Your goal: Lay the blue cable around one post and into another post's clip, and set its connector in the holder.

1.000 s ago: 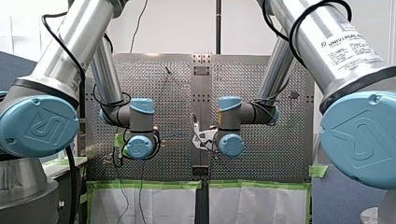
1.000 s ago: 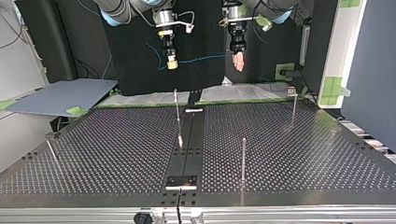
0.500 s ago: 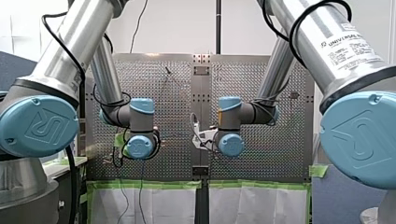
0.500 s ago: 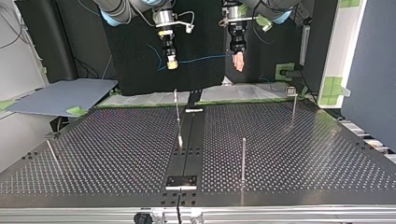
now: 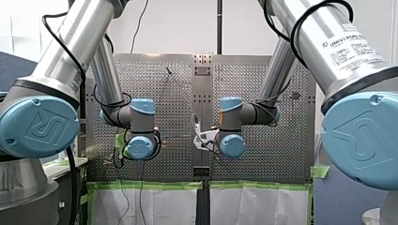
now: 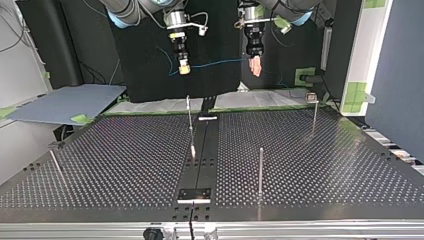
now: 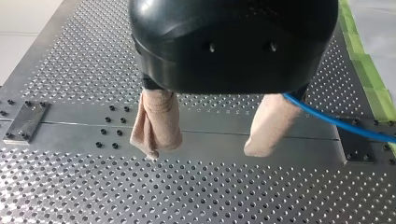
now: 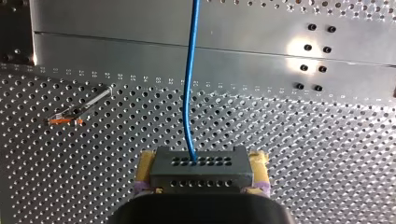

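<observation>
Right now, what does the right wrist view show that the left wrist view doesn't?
Only the right wrist view: the black connector clamped between my right hand's yellow pads, and a post with an orange tip. Only the left wrist view: my left hand, beige pads apart, nothing between them. Both: the blue cable and the perforated table.
</observation>
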